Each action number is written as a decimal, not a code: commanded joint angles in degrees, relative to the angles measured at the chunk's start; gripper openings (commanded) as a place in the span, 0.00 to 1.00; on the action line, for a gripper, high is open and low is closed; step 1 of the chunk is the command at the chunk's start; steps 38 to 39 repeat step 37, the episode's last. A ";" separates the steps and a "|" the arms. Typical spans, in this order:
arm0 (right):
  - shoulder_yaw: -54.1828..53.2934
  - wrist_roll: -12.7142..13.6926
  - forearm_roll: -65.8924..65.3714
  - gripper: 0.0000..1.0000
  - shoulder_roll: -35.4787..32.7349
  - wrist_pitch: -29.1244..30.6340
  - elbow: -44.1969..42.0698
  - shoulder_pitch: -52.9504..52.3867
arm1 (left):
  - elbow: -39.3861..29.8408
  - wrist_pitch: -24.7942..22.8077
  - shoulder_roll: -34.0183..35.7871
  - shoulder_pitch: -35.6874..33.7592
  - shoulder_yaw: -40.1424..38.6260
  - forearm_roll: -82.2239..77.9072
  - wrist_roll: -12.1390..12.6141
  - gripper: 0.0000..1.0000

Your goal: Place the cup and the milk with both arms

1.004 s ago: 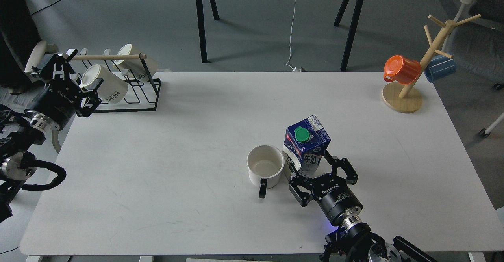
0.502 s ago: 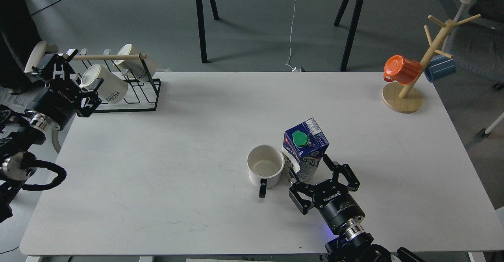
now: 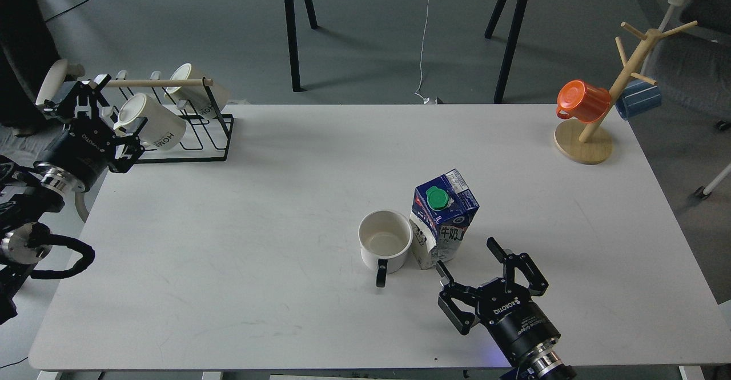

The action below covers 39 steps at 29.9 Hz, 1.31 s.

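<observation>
Fingers of right gripper (image 3: 469,258) now clear of milk (image 3: 441,218) (standing free).

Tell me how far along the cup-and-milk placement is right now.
Both look placed: the cup stands upright mid-table with the milk upright right beside it. The right gripper is open, clear of the carton, holding nothing. The left gripper is off by the mug rack. Only parking the arms seems left.

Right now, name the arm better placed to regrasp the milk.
Right. Its open end effector sits just beside the milk; the left end effector is far off by the mug rack.
</observation>
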<state>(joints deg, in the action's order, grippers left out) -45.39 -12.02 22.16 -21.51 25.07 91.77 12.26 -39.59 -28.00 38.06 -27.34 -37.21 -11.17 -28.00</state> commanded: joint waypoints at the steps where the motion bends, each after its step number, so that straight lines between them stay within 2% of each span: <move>1: -5.31 0.07 0.25 0.99 -9.31 2.93 3.24 3.55 | 0.04 0.00 0.08 0.00 0.03 0.00 0.00 0.97; 6: -17.95 0.77 0.95 0.99 -21.53 2.93 0.44 3.65 | -0.05 0.00 0.08 -0.08 0.03 0.09 0.00 0.98; 9: -24.47 1.82 1.04 0.99 -24.53 2.93 -2.82 1.12 | -0.40 0.00 0.08 -0.17 -0.05 0.18 0.00 0.97; 12: -25.89 4.02 1.13 0.99 -25.42 2.93 -6.15 -7.22 | -0.84 0.00 0.00 -0.35 -0.14 0.18 0.00 0.97; 15: -23.71 4.29 1.04 0.99 -25.33 2.93 -13.08 -16.45 | -0.93 0.00 0.17 -0.35 -0.14 0.18 0.00 0.98; 17: -19.68 4.46 1.56 0.99 -24.11 2.93 -20.71 -23.03 | -0.93 0.00 0.78 -0.35 -0.05 0.18 0.00 0.98; 20: -11.50 4.81 4.02 0.99 -19.90 2.93 -31.01 -32.80 | -0.84 0.00 1.75 -0.52 -0.05 0.09 0.00 0.98; 22: -8.24 4.99 4.38 0.99 -17.52 2.93 -34.54 -36.15 | -0.84 0.00 2.28 -0.52 -0.05 0.18 0.00 0.98; 27: -7.70 4.46 3.94 0.99 -14.96 2.93 -35.52 -37.48 | -0.84 0.00 2.02 -0.61 -0.32 0.18 0.00 0.98; 39: -6.03 4.20 3.68 0.99 -14.87 2.93 -38.77 -38.10 | -0.84 0.00 1.67 -0.70 -0.49 0.09 0.00 0.98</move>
